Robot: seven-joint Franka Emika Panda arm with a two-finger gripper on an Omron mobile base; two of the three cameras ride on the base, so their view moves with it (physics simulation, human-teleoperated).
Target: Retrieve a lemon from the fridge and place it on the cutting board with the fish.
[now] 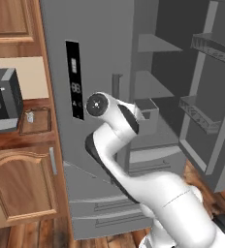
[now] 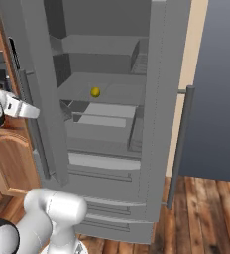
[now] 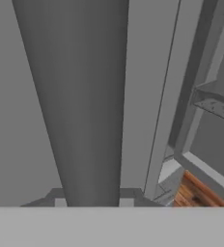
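Left base view: fridge has its right door swung wide, left door partly open, with the arm's wrist tucked in by the left door's bar handle; cutting board with the fish sits on the counter beside the coffee machine. Right base view: lemon sits on a middle shelf, well apart from the hand. Hand view: the handle looms right ahead and the claw reads closed, apparently clamped on it, so reaching for the fruit before letting go could drag the door or clip the frame.
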